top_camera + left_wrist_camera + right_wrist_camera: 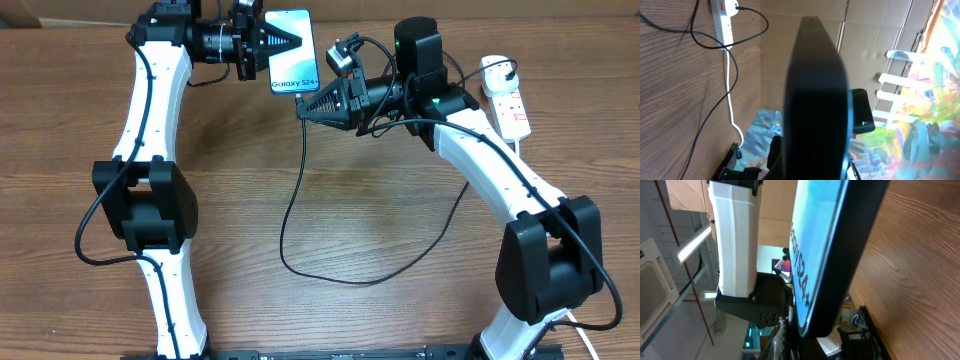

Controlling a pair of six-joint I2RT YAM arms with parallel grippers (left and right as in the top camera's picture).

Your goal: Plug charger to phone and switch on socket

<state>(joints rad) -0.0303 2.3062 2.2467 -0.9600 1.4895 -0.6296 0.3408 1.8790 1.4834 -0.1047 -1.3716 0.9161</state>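
Left wrist: phone (815,100) up close, socket (724,20) behind.

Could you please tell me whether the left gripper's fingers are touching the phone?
Touching. The overhead view shows the left gripper closed on the phone, its fingers overlapping the top of the screen.

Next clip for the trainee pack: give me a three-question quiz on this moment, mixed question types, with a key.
1. True or false: the black cable is plugged into the power strip.
2. Fill in: the left gripper is shut on the ____.
3. Which gripper's tip sits at the end of the phone nearest the "Galaxy" lettering? A left, B right, C neither.
Key: 1 true; 2 phone; 3 B, the right gripper.
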